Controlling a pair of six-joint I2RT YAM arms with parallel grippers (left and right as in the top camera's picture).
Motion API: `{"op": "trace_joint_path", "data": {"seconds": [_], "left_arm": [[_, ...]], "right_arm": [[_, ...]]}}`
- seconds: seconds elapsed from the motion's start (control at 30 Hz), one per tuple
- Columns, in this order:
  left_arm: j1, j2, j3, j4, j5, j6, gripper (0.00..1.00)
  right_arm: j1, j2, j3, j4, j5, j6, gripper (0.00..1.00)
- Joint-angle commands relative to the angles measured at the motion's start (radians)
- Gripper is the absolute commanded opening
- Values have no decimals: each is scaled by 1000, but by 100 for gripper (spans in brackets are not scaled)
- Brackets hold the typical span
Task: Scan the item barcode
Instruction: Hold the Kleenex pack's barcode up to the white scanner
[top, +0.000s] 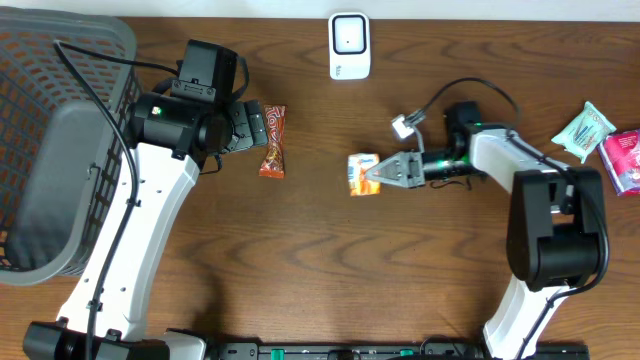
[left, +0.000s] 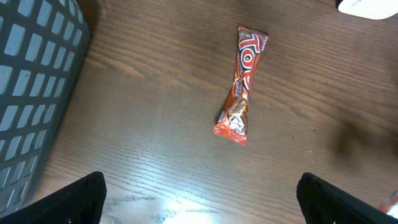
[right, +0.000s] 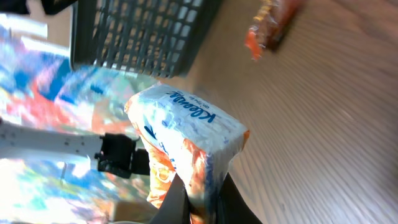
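Tissue pack (top: 362, 173), orange & white w/ blue "Kleenex" lettering, sits near mid-table (top: 300, 260), pinched at one edge by the R gripper (top: 376, 177). Its two fingers are closed tight on the wrapper. In the R wrist view the pack (right: 186, 137) tilts up above the fingers; can't tell if it touches the wood. White scanner (top: 349, 45) stands at the table's far edge, well apart from the pack. L gripper (top: 258, 127) hovers w/ jaws spread wide, holding nothing, just over a red-orange candy bar (left: 241, 87) lying flat on the wood. Grey basket (top: 100, 40) fills the L corner. Teal packet (top: 585, 130) & pink packet (top: 625, 160) lie at far R.
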Motion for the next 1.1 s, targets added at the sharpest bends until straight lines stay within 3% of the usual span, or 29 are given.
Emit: {"op": "trace_joint_path", "data": {"seconds": [0.0, 0.1, 0.17, 0.2, 0.27, 0.3, 0.37, 0.4, 0.57, 0.7, 0.8, 0.87, 1.07], "left_arm": [[2, -2, -2, -3, -10, 3, 98], [2, -2, -2, -3, -10, 3, 98], [2, -2, -2, -3, -10, 3, 98], [2, -2, -2, -3, -10, 3, 98], [2, -2, -2, -3, -10, 3, 98], [2, -2, -2, -3, -10, 3, 98], [2, -2, -2, -3, -10, 3, 98], [2, -2, -2, -3, -10, 3, 98], [2, -2, -2, -3, -10, 3, 98], [2, -2, -2, -3, -10, 3, 98], [2, -2, -2, -3, -10, 3, 98], [2, -2, -2, -3, -10, 3, 98], [2, -2, -2, -3, -10, 3, 98]], "right_arm": [[27, 9, -3, 82, -64, 93, 1], [47, 5, 14, 211, 83, 395, 1], [67, -6, 32, 255, 286, 578, 1], [95, -20, 63, 270, 489, 719, 1], [133, -34, 125, 268, 680, 796, 1], [143, -38, 145, 264, 730, 804, 1], [200, -40, 273, 218, 1051, 820, 1], [245, -40, 347, 184, 1313, 779, 1], [406, -34, 404, 276, 1975, 591, 1], [442, 1, 404, 471, 2087, 414, 1], [418, 35, 451, 561, 2041, 412, 1], [404, 64, 508, 556, 1981, 412, 1], [376, 342, 951, 338, 1880, 428, 1]]}}
